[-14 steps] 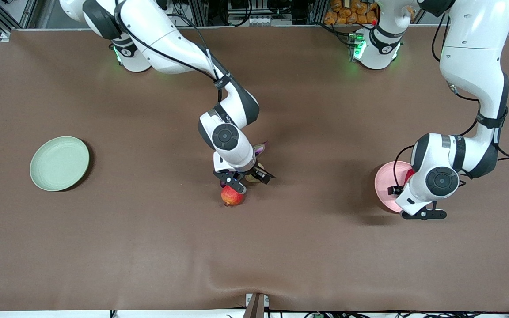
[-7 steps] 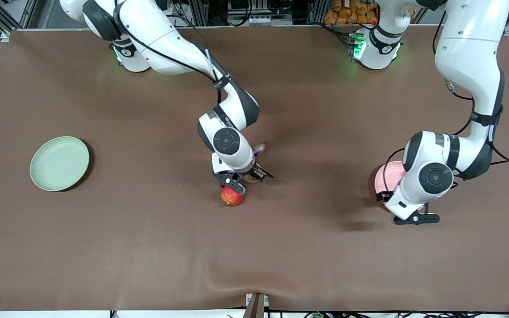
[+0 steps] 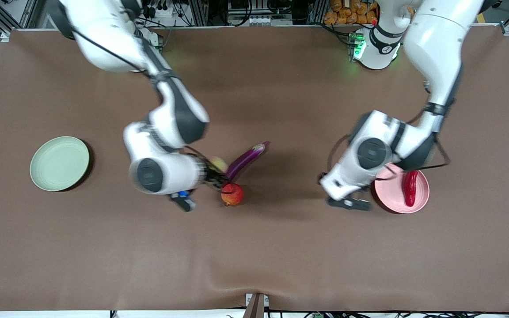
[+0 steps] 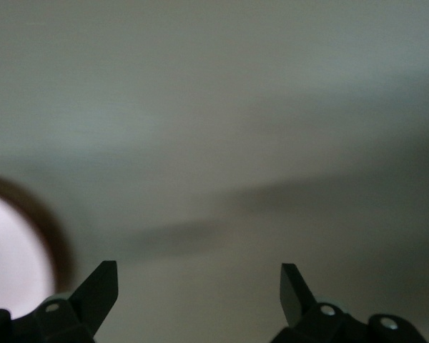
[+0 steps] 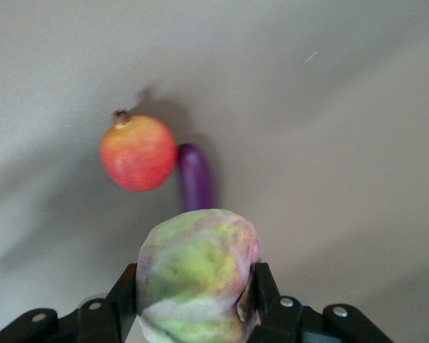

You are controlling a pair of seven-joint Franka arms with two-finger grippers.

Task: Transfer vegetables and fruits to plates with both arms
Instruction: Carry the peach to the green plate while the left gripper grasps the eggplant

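2 plates are seen, the pink plate (image 3: 391, 194) bearing 1 chili (image 3: 410, 188), the green plate (image 3: 59, 163) bare. 1 peach (image 5: 198, 275), clamped in the right gripper (image 5: 193, 304), is plain only in the right wrist view, above 1 pomegranate (image 3: 232, 194) and 1 eggplant (image 3: 245, 160). The left gripper (image 4: 199, 289) is spread wide beside the pink plate.

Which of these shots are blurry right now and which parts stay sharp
Front view: right arm smeared by motion, table and eggplant crisp. Left wrist view: table streaked, pink plate washed out, gripper fingers sharp. Right wrist view: held peach slightly soft, pomegranate clearer.
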